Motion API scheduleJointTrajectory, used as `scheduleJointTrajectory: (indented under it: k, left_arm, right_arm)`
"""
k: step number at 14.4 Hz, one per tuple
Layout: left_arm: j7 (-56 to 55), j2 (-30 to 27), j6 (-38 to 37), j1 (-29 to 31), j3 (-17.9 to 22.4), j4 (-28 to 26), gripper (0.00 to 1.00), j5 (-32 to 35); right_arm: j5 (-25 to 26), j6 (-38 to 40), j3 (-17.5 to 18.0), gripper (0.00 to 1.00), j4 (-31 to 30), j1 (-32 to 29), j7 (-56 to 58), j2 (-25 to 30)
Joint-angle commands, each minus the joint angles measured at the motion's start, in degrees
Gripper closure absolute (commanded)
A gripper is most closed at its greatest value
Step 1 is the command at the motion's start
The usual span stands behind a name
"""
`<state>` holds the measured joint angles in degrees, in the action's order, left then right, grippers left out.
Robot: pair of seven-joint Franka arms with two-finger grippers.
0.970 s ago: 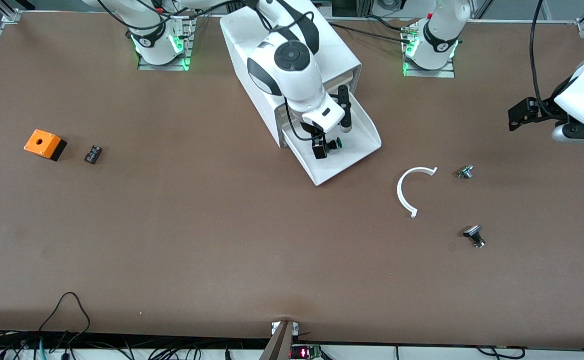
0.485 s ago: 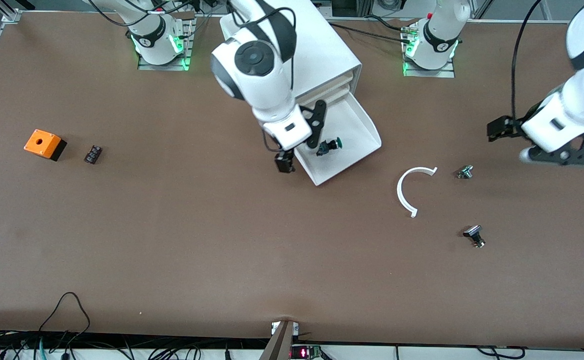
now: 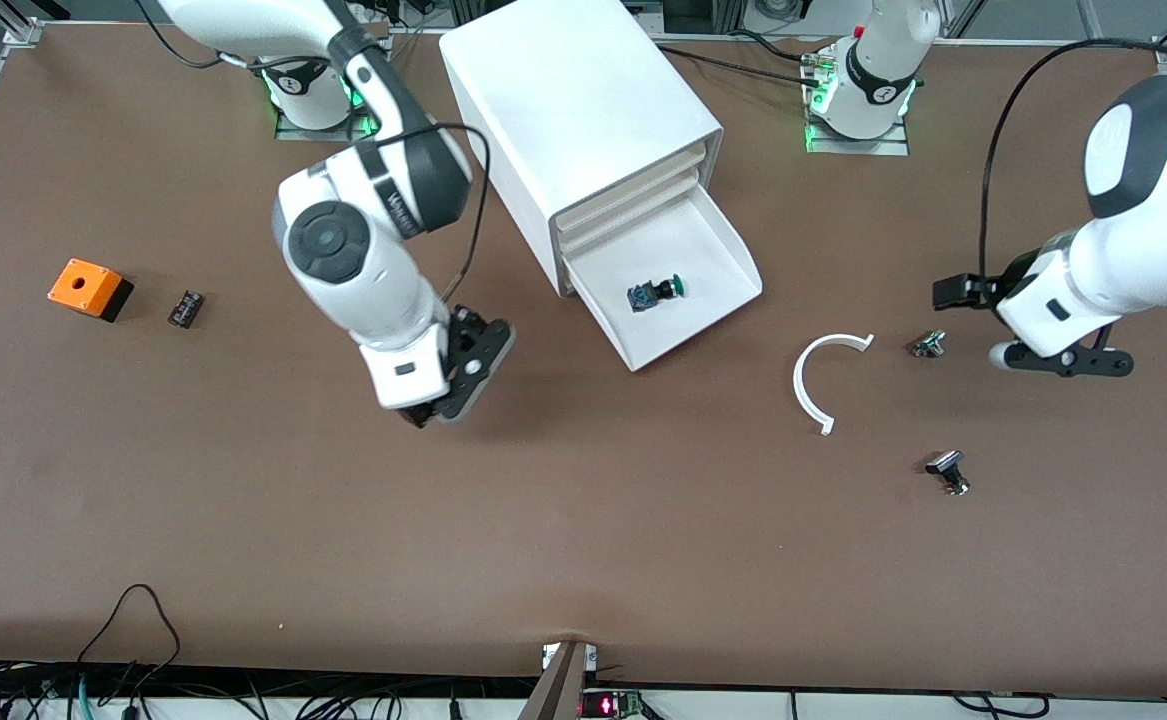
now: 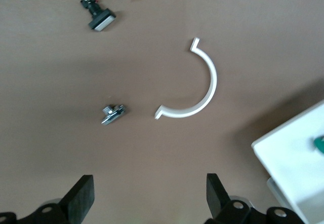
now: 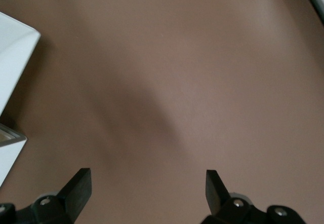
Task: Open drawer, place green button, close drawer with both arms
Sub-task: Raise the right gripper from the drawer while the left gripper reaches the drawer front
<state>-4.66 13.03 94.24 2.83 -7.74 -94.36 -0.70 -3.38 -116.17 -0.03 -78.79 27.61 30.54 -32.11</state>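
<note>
The lowest drawer of the white cabinet stands pulled out. The green-capped button lies on its side in the drawer's white tray. My right gripper is open and empty over bare table, off the drawer toward the right arm's end; its wrist view shows its open fingers over brown table and a corner of the cabinet. My left gripper is open and empty over the table beside a small silver part. The left wrist view shows the drawer's corner and a bit of the green cap.
A white arc piece, a small silver part and a black-silver part lie toward the left arm's end. An orange box and a small black part lie toward the right arm's end.
My right gripper let go of the button in the drawer and drew away toward the right arm's end. My left arm came down and in toward the silver part.
</note>
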Motion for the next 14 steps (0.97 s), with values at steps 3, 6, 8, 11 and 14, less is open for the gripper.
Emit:
scheduleJointTrajectory:
  k: [3, 6, 8, 11, 14]
  left_arm:
    - [-16.0, 3.3, 13.9, -2.3, -3.9, -7.9, 0.02, -2.9]
    - [-26.9, 5.9, 24.8, -4.8, -6.0, -13.5, 0.02, -3.0]
    - [-32.2, 6.9, 33.0, -7.4, -6.2, -17.4, 0.02, -3.0]
    - [-40.2, 9.7, 37.1, -10.7, -6.3, -18.0, 0.02, -2.9]
    - [-44.8, 12.6, 42.4, -13.8, -6.3, -18.9, 0.02, -2.9]
  right_arm:
    - [2.7, 2.0, 0.5, 0.00, -2.6, -2.7, -13.6, 0.8]
    - [4.7, 6.5, -4.3, 0.00, -4.3, -3.2, -18.4, 1.3]
    - [4.5, 9.5, -7.1, 0.00, -4.3, -4.3, -19.7, 1.5]
    - [4.7, 12.3, -8.9, 0.00, -4.4, -6.1, -18.9, 1.8]
    - [5.1, 13.1, -10.9, 0.00, -4.4, -6.3, -19.0, 2.1]
